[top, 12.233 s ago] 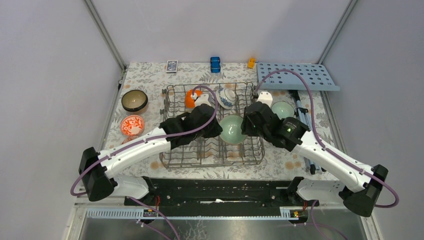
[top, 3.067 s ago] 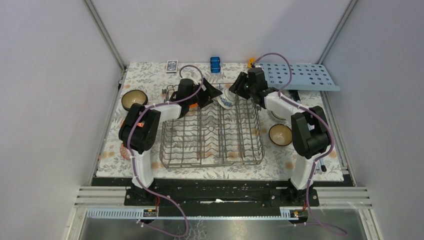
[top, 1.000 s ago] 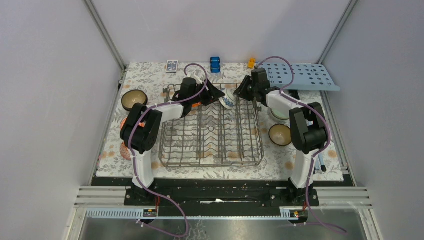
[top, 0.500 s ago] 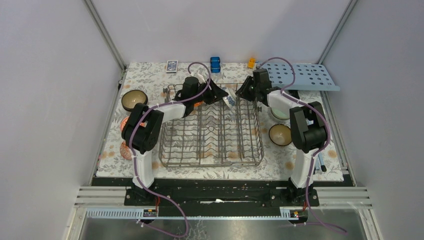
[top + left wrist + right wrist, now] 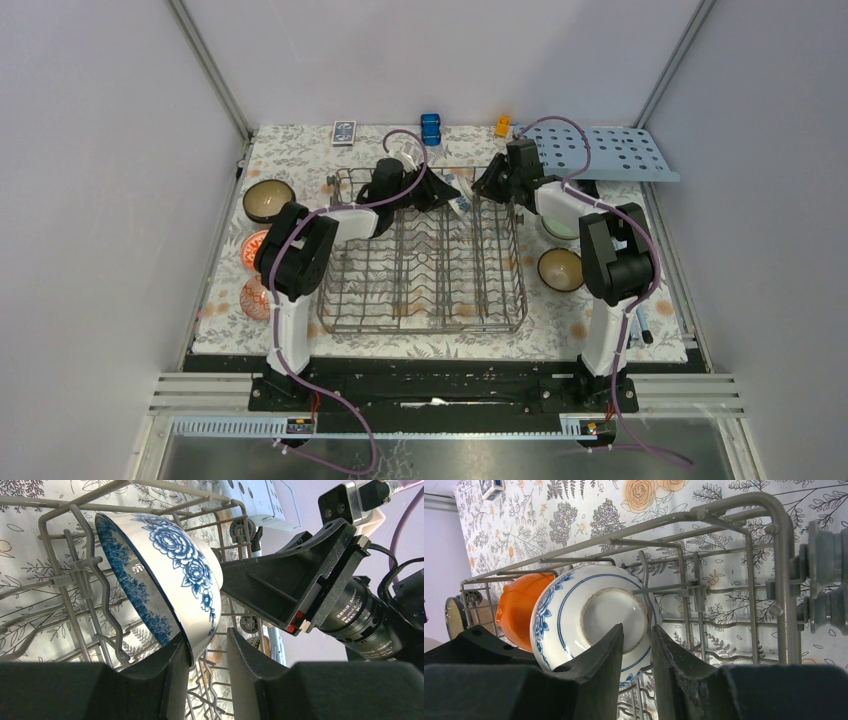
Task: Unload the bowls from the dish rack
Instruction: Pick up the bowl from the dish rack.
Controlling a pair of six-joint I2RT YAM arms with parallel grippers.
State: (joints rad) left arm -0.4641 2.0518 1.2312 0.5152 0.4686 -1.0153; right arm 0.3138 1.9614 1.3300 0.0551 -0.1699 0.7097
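Now that the left gripper (image 5: pixel 207 636) has slid right along the grey wire dish rack (image 5: pixel 75 565), its narrow jaws straddle the rim of the blue-and-white patterned ceramic bowl (image 5: pixel 170 570) racked there, ready to lift; the right gripper (image 5: pixel 638 629) faces it, narrow, holding its foot.

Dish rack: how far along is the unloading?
Done: at least four bowls sit on the table outside the dish rack, among them the dark brown bowl and a red patterned bowl. In hand: the left gripper has its jaws astride the rim of the blue-and-white bowl, not visibly clamped; the right gripper holds its foot. Left: that bowl and the orange bowl, both in the rack.
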